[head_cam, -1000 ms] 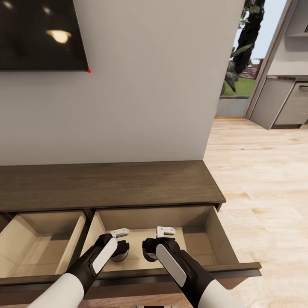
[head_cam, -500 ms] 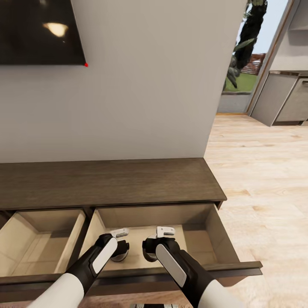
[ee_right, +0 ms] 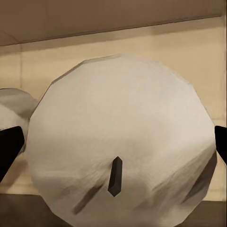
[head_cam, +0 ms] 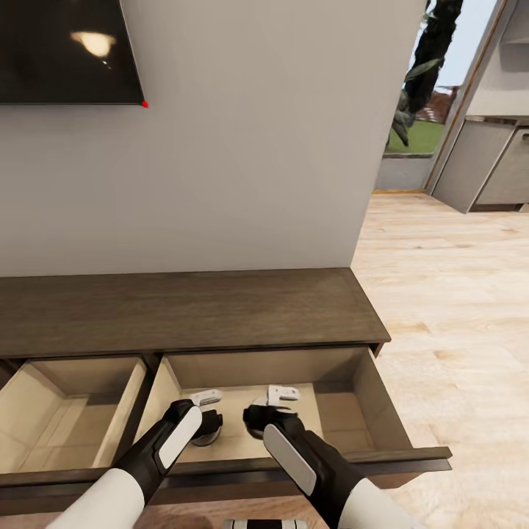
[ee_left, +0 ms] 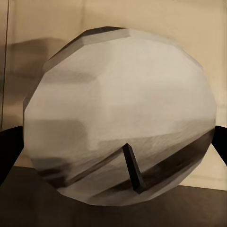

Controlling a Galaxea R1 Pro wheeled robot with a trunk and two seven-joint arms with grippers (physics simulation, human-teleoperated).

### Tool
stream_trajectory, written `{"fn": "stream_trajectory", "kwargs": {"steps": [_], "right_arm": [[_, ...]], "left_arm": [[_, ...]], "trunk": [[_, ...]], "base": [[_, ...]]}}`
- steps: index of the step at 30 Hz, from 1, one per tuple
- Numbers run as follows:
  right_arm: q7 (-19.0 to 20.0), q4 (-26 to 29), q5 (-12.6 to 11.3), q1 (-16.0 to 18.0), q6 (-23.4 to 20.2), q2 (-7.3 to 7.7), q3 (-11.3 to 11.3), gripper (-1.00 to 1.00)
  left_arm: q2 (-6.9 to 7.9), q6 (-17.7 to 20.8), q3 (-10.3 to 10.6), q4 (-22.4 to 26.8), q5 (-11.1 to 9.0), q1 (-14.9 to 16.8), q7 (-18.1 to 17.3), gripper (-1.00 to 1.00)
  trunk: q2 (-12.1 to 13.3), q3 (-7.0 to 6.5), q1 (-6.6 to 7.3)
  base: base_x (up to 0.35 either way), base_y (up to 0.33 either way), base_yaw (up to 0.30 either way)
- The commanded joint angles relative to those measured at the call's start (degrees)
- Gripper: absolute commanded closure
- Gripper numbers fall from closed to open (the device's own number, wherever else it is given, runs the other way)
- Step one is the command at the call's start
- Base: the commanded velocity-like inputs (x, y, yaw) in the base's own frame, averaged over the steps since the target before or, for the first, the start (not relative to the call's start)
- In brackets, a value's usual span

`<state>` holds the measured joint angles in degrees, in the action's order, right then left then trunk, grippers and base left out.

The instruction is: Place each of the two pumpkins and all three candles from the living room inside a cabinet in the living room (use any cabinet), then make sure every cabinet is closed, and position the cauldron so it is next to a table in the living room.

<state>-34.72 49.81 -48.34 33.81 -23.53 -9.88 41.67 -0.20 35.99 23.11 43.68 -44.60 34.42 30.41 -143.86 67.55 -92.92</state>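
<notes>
Holding one candle (ee_left: 120, 118) between my left gripper's (head_cam: 208, 419) fingers and a second candle (ee_right: 120, 139) in my right gripper (head_cam: 273, 413), I hang both over the cabinet's (head_cam: 184, 308) open right-hand drawer (head_cam: 371, 400). I judge neither candle stowed yet; both drawers are unshut, with pumpkins and cauldron yet to handle. My right wrist view catches the neighbouring candle's edge; the head view barely shows either candle.
</notes>
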Motion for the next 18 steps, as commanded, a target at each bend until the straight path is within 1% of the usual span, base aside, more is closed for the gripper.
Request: {"fn": "stream_trajectory", "kwargs": {"steps": [1, 2, 8, 10, 15, 18], "right_arm": [[-0.4, -0.5, -0.4, 0.3, 0.2, -0.01, 0.4, 1.00], [-0.4, -1.0, -0.4, 0.6, 0.4, -0.02, 0.5, 1.00], [-0.4, -1.7, -0.4, 1.1, 0.7, -0.05, 0.8, 1.00], [-0.4, -1.7, -0.4, 1.1, 0.8, -0.04, 0.8, 1.00], [-0.4, -1.7, -0.4, 1.1, 1.3, -0.05, 0.9, 1.00], [-0.4, -1.6, -0.5, 1.1, 1.4, -0.05, 0.9, 1.00]], "left_arm": [[0.04, 0.0, 0.2, 0.1, -0.6, 0.0, 0.6, 1.00], [0.04, 0.0, 0.2, 0.1, -0.6, 0.0, 0.6, 1.00], [0.06, 0.0, 0.2, 0.1, -0.6, 0.0, 0.6, 1.00], [0.04, 0.0, 0.2, 0.1, -0.6, 0.0, 0.6, 1.00], [0.04, 0.0, 0.2, 0.1, -0.6, 0.0, 0.6, 1.00], [0.10, 0.0, 0.2, 0.1, -0.6, 0.0, 0.7, 1.00]], "trunk": [[0.0, 0.05, 0.01], [0.0, 0.05, 0.01], [-0.1, 1.38, -0.14], [-0.1, 1.38, -0.14], [-0.2, 2.49, -0.27], [-0.2, 2.49, -0.27]], "base": [[0.000, 0.000, 0.000], [0.000, 0.000, 0.000], [0.000, 0.000, 0.000], [0.000, 0.000, 0.000], [0.000, 0.000, 0.000], [0.000, 0.000, 0.000]]}}
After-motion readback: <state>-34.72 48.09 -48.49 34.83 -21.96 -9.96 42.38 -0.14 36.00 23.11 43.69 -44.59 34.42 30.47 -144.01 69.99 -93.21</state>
